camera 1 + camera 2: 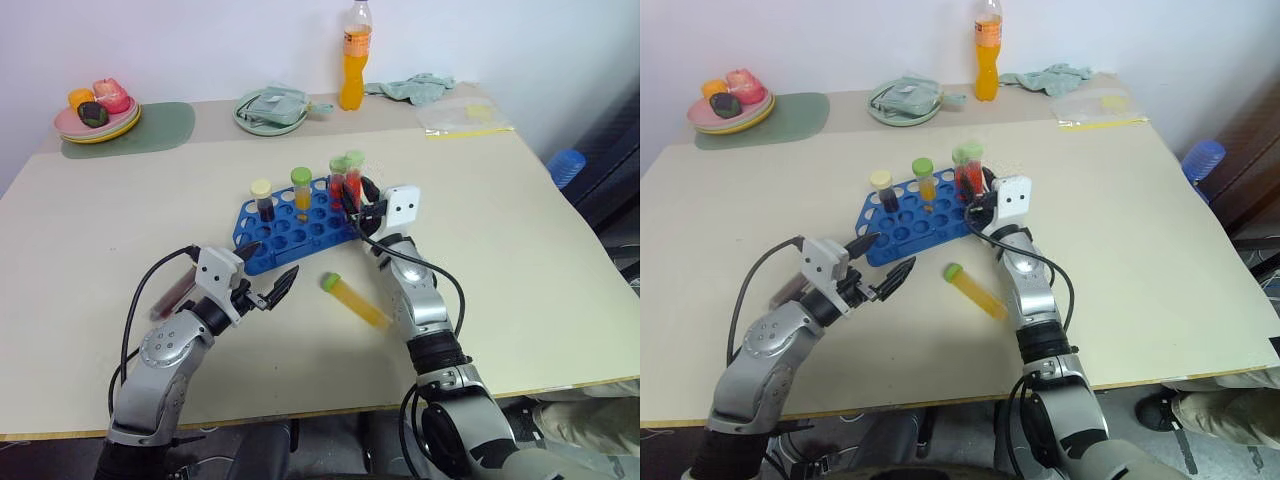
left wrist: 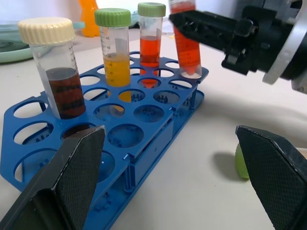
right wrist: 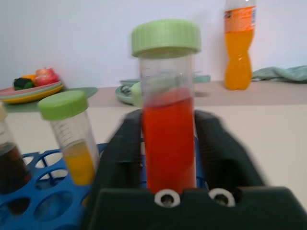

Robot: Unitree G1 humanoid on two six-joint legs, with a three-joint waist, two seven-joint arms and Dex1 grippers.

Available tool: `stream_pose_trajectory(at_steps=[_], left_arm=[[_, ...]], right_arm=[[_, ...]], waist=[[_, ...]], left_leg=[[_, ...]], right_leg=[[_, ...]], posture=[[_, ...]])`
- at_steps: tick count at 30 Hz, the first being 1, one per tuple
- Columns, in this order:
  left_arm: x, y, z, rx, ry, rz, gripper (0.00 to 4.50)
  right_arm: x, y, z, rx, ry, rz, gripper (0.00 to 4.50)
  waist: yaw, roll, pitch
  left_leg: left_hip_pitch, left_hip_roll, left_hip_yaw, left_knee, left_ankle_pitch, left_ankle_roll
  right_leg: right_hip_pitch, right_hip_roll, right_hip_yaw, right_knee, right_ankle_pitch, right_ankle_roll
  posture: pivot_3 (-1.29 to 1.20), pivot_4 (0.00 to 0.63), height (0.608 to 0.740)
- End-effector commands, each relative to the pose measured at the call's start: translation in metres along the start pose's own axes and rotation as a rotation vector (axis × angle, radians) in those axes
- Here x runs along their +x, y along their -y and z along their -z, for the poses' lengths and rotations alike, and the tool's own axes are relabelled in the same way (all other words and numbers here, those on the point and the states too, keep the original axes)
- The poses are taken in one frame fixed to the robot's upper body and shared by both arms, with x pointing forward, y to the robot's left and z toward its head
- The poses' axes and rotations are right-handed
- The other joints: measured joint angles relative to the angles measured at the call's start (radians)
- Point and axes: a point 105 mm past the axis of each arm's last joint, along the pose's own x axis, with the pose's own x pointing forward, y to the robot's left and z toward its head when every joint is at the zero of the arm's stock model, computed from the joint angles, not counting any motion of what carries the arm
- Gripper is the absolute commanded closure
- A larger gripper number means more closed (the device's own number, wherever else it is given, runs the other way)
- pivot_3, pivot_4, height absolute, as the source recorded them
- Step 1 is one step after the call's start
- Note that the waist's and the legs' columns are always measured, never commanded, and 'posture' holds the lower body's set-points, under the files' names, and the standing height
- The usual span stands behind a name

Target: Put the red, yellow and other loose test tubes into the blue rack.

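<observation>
Blue rack (image 1: 295, 225) near the middle of the pale table (image 1: 520, 250), with four capped tubes standing in it: dark liquid under a cream cap (image 1: 263, 200), yellow under a green cap (image 1: 301, 190), and two red ones at the far right corner. Right gripper (image 1: 362, 205) at that corner, jaws on either side of the nearer red tube (image 3: 168, 139), which is already seated in a hole; in the wrist view, narrow gaps beside the glass, so apparently letting go, though contact cannot be ruled out. Placing step seemingly close to done. One yellow tube (image 1: 358, 302) with a green cap lying loose on the table, just in front of the rack. Left gripper (image 1: 266, 281) beside the rack's near left corner, jaws wide apart and empty. Likely next: back the right gripper away without tipping the tubes, then fetch the lying yellow tube.
</observation>
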Motion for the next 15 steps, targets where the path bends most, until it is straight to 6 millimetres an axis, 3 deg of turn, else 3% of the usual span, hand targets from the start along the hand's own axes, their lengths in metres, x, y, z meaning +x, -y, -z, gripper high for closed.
stream_pose_trajectory(at_steps=[1,2,10,15], left_arm=[[-0.001,0.001,-0.010,0.025,0.040,-0.002,0.00],[-0.001,0.001,-0.010,0.025,0.040,-0.001,0.00],[0.000,0.003,-0.010,0.017,0.041,0.001,0.00],[0.000,0.003,-0.008,0.010,0.040,0.006,0.00]], right_arm=[[0.001,-0.008,-0.022,-0.006,0.091,-0.039,0.36],[-0.001,-0.008,-0.025,-0.020,0.096,-0.046,0.03],[-0.013,0.011,-0.034,-0.021,0.032,-0.042,0.03],[-0.015,0.018,-0.040,0.049,-0.164,-0.114,0.03]], waist=[[0.000,0.000,0.000],[0.001,0.000,0.000],[0.003,0.000,0.000],[0.004,0.000,0.000]], left_leg=[[0.000,0.000,0.000,0.000,0.000,0.000],[0.000,0.000,0.000,0.000,0.000,0.000],[0.000,0.000,-0.001,0.000,0.000,0.000],[0.000,0.001,-0.002,0.000,0.000,0.000]], right_leg=[[0.000,0.000,0.000,0.000,0.000,0.000],[0.000,0.000,0.000,0.000,0.000,0.000],[0.000,0.000,0.000,0.000,0.000,0.000],[0.000,0.000,0.000,0.000,0.000,0.000]], posture=[[0.00,0.150,0.740],[0.00,0.150,0.740],[0.00,0.150,0.740],[0.00,0.150,0.740]])
